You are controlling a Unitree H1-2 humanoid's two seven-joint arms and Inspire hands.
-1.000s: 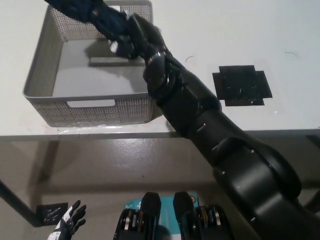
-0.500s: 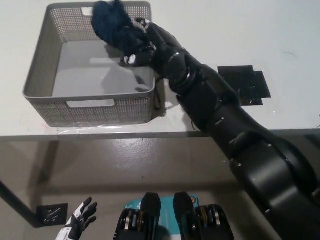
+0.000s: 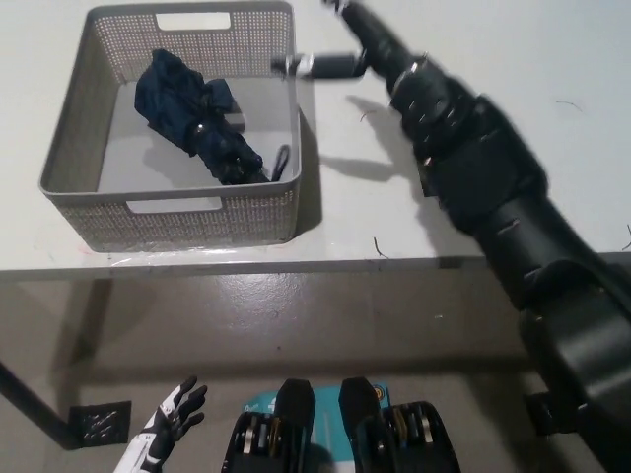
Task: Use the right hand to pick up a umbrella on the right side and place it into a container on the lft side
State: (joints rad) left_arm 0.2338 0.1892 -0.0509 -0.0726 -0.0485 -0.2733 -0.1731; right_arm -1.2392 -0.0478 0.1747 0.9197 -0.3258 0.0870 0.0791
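A folded dark blue umbrella (image 3: 197,123) lies slantwise on the floor of the grey mesh basket (image 3: 168,212), which stands on the left of the white table. My black right hand (image 3: 357,44) is above the table just past the basket's far right corner. It is open, holds nothing, and its fingers (image 3: 314,65) reach toward the basket rim. The right arm runs down to the bottom right of the picture. My white left hand (image 3: 175,414) rests low at the bottom left, a little above table level, fingers apart.
The white table's front edge (image 3: 296,264) crosses the picture, with floor below it. A small black patch (image 3: 99,422) lies on the floor near the left hand. A dark table leg (image 3: 25,399) slants in at the lower left.
The umbrella has left my right hand and now lies in the basket. The right hand has pulled back up and to the right of the basket, open. The left hand drifted slightly right.
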